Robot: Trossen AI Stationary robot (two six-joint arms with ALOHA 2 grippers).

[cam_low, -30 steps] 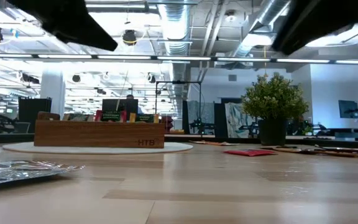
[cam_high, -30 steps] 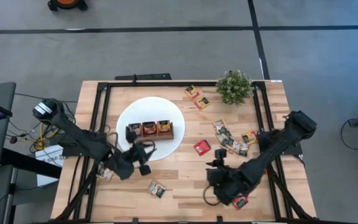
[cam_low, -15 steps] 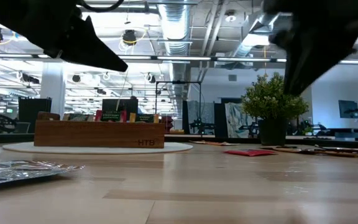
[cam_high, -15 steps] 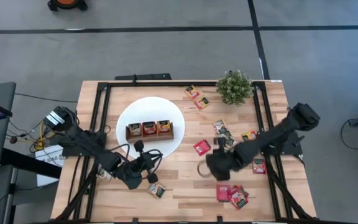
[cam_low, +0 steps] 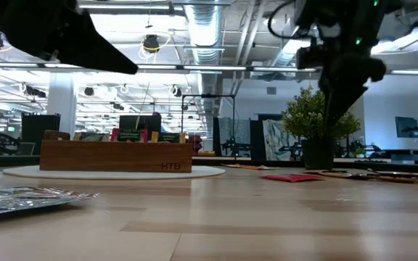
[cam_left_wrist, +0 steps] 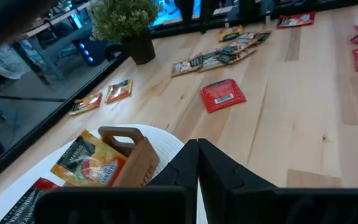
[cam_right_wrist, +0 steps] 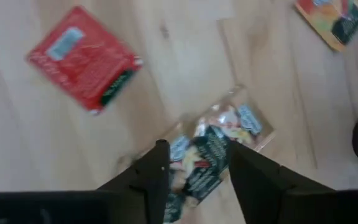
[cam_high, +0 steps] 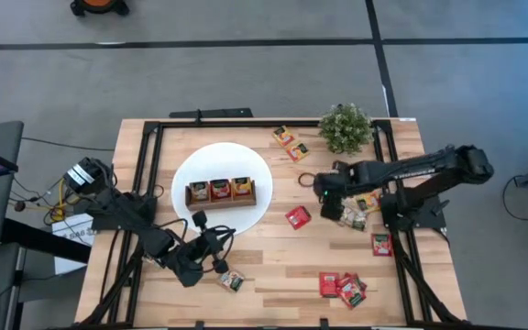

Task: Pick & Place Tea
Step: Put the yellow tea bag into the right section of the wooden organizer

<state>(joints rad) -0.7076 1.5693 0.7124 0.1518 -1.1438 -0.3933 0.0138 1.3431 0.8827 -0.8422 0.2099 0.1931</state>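
Hovering over loose tea sachets [cam_high: 345,213] beside the plant [cam_high: 345,128], the right end effector [cam_high: 330,195] spreads its fingers; the left end effector [cam_high: 211,252] pinches closed. Tray [cam_high: 220,192] holds three sachets.

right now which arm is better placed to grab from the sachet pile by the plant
Right. Its open claw hovers directly over the white-and-green sachets, while the left claw sits across the table near the white disc.
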